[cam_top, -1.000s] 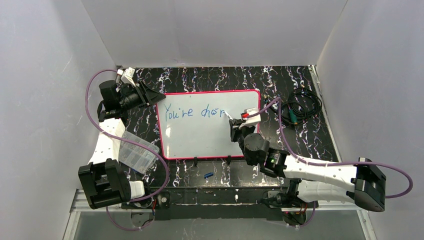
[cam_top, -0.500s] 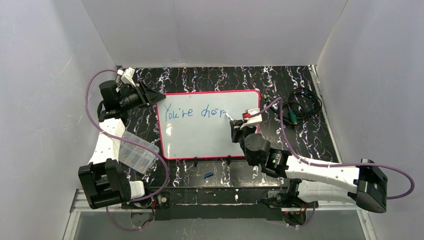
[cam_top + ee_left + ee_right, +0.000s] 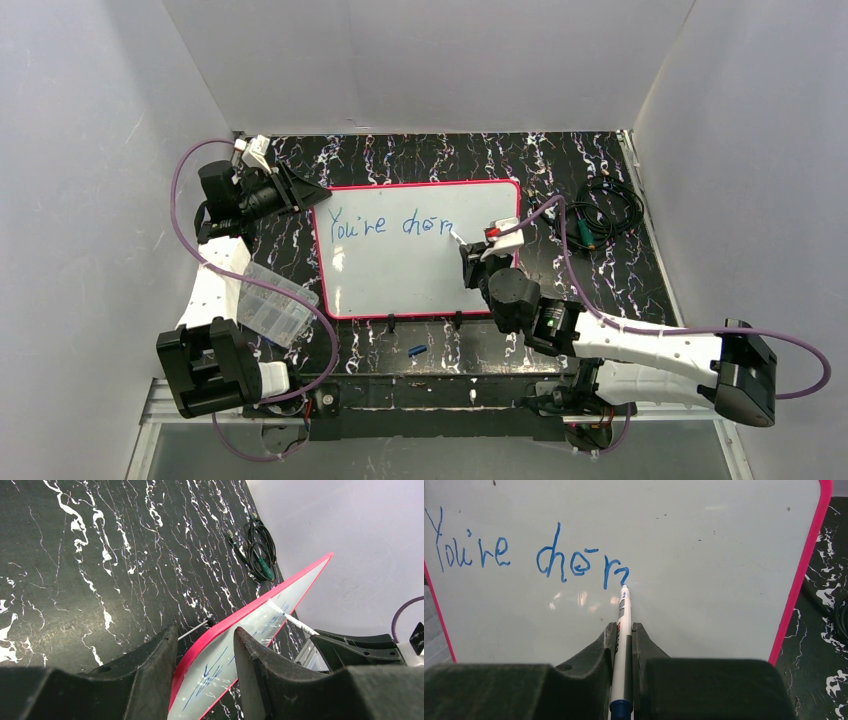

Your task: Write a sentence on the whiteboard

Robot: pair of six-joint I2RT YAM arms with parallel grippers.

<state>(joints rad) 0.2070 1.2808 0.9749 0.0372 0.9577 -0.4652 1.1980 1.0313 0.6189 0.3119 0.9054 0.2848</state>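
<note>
The whiteboard [image 3: 400,285] stands tilted on the black marbled table, pink-red frame all round. The sentence [image 3: 392,224] reads "You're cher" in blue along its top [image 3: 524,555]. My right gripper [image 3: 624,625] is shut on a white marker [image 3: 624,607] with its tip touching the board just after the last letter. From above, that gripper [image 3: 468,252] hangs over the board's right part. My left gripper [image 3: 206,628] holds the board's far left corner, one finger on each side of the frame [image 3: 235,617]. In the top view it [image 3: 305,192] is raised at that corner.
A clear plastic box [image 3: 268,300] sits left of the board beside the left arm. A coiled black cable [image 3: 600,212] lies at the right back. A small blue cap [image 3: 417,350] rests near the front edge. Grey walls enclose three sides.
The marker tip has shifted slightly at the end of the last letter, and the right arm has edged with it. The left arm has not moved.
</note>
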